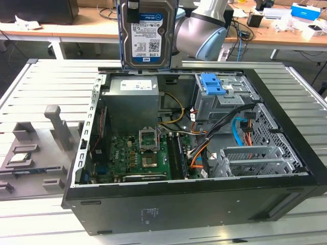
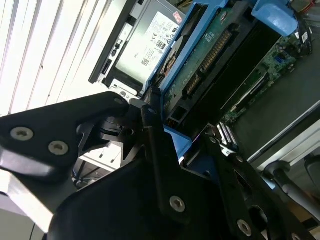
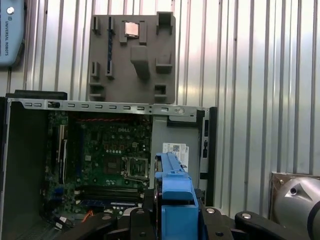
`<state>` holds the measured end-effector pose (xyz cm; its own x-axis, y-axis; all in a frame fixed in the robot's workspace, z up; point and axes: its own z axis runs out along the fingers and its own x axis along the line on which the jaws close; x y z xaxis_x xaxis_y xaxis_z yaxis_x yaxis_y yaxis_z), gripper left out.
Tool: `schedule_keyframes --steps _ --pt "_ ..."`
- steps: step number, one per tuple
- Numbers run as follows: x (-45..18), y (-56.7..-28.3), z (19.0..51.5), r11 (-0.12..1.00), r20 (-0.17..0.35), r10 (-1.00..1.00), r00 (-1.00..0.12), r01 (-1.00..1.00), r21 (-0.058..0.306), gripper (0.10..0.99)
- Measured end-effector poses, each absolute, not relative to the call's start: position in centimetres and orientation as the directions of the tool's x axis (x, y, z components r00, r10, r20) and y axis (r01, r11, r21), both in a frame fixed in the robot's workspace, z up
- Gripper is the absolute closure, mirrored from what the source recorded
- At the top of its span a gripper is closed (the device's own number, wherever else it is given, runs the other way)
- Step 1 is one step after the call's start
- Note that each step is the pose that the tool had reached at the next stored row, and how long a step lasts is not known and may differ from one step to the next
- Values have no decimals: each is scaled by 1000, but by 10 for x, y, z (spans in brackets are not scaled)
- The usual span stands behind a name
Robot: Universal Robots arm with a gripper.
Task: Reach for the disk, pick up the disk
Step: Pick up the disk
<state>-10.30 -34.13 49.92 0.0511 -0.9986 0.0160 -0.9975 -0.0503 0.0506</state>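
The disk [image 1: 147, 33] hangs upright in the air above the back edge of the open computer case [image 1: 194, 204], its blue-and-white label facing the exterior view. In the first wrist view, my gripper [image 3: 175, 222] is shut on the disk's blue side rail [image 3: 174, 197], with black fingers [image 3: 220, 227] on either side. In the second wrist view the disk's green circuit-board side [image 2: 212, 55] and blue rails run between the dark fingers [image 2: 157, 150]. The robot arm's grey elbow [image 1: 202, 30] stands just to the exterior view's right of the disk.
Inside the case lie the motherboard [image 1: 140, 153], the grey power supply [image 1: 130, 99], a blue latch on the drive cage [image 1: 212, 84] and loose cables [image 1: 240, 127]. A grey fixture block [image 1: 30, 148] sits on the slatted table at the exterior view's left. Cluttered desks stand behind.
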Motion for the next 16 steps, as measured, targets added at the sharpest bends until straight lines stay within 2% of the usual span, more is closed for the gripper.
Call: schedule_keyframes --steps 16 --pt "-79 -341 483 -50 27 -998 51 -997 51 718"
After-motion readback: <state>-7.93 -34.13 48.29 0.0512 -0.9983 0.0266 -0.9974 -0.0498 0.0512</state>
